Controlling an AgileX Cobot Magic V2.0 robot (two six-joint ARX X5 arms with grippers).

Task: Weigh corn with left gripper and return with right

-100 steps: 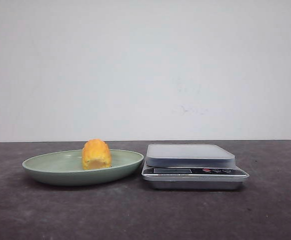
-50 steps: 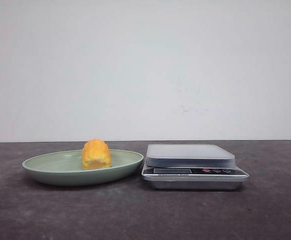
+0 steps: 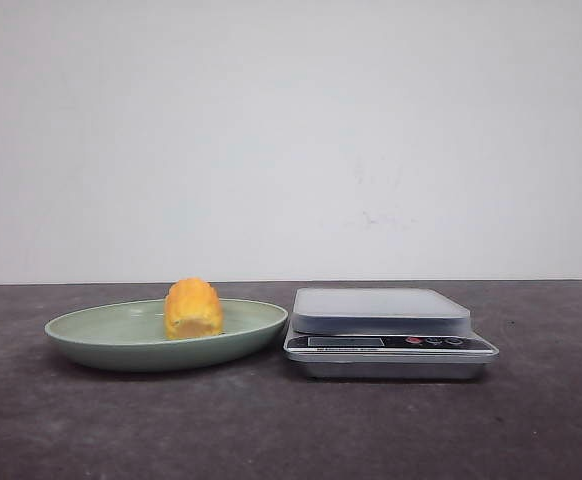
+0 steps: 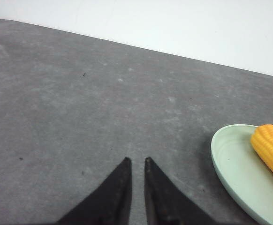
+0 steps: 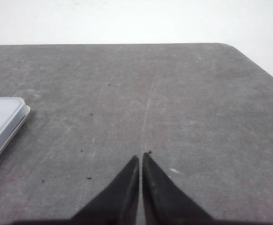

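We see the corn lying in the green dish beside the scale; left gripper and right gripper hover nearly closed, holding nothing.

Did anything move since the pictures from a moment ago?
No, nothing visibly changed. The corn lies in the green dish as before, beside the scale. No arm shows in the front view, and both grippers hold nothing.

The scale and the dish are cut by wrist-view edges; the scale's display is too small to read.
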